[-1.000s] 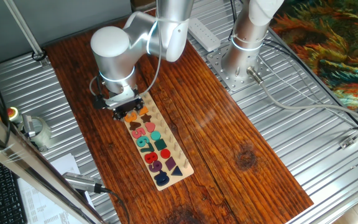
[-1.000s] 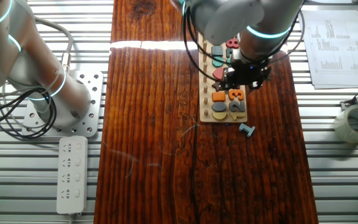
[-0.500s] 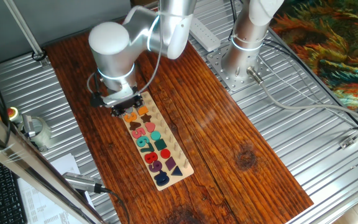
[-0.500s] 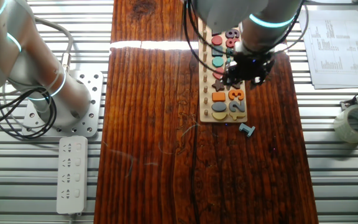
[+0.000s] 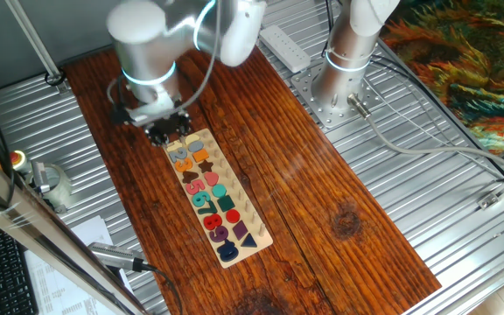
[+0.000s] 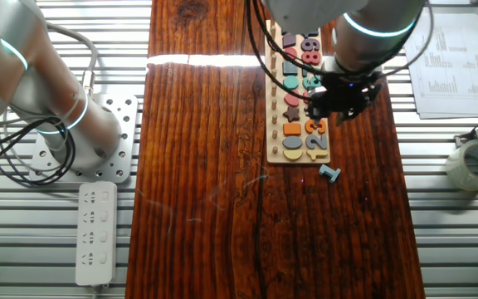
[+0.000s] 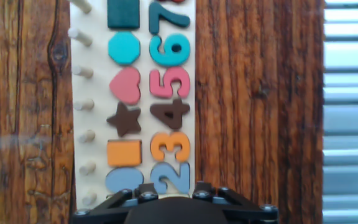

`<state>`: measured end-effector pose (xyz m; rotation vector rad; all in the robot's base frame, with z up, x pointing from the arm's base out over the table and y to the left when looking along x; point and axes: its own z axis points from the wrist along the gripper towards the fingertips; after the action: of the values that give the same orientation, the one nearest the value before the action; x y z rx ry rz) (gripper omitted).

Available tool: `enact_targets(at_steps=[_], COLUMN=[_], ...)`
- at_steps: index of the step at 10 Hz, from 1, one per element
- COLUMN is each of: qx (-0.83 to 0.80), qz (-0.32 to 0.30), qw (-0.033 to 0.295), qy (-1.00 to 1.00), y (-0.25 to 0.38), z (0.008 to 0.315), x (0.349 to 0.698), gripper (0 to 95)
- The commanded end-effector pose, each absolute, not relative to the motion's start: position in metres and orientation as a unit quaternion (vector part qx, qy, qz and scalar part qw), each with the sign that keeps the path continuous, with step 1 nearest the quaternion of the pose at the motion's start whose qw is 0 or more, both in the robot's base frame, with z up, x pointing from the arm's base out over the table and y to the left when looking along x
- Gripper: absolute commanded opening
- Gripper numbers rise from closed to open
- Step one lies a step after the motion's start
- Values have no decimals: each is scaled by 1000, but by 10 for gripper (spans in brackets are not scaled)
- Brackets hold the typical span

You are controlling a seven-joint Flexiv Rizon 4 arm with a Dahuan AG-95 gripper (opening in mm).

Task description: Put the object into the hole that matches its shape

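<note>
The puzzle board point(image 7: 132, 93) lies lengthwise on the wooden table point(image 6: 206, 166). In the hand view its recesses are filled: in the shape column a blue rounded piece point(image 7: 123, 182), orange square point(image 7: 124, 153), brown star point(image 7: 124, 119), pink heart point(image 7: 127, 86) and teal octagon point(image 7: 124, 48); in the digit column a blue 2 point(image 7: 169, 178), brown 4 point(image 7: 169, 113), pink 5 point(image 7: 169, 82) and teal 6 point(image 7: 169, 48). A row of pegs point(image 7: 87, 104) stands along the board's left edge.

The orange 3 point(image 7: 169, 148) sits flat in its recess, between the 2 and the 4, level with its neighbours.

The gripper point(image 6: 343, 98) hangs above the board, apart from the 3 and holding nothing. Only its base shows in the hand view; finger spread cannot be told.

A small light blue piece point(image 6: 330, 174) lies on the table just beyond the board's end.
</note>
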<state>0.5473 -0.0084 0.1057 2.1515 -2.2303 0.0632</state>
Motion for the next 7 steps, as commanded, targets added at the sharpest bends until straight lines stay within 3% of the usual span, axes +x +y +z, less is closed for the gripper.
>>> enact_targets(at_steps=[1,4,5,7], qx=[692,684,673,638], qz=[21,26,26,26], qw=[22,21,18,15], qy=[-721,-729,-739,-769], y=[-18,-29,-33,-43], z=[121,135,137,141], x=[556,557,555,549], gripper=[190,190,0,0])
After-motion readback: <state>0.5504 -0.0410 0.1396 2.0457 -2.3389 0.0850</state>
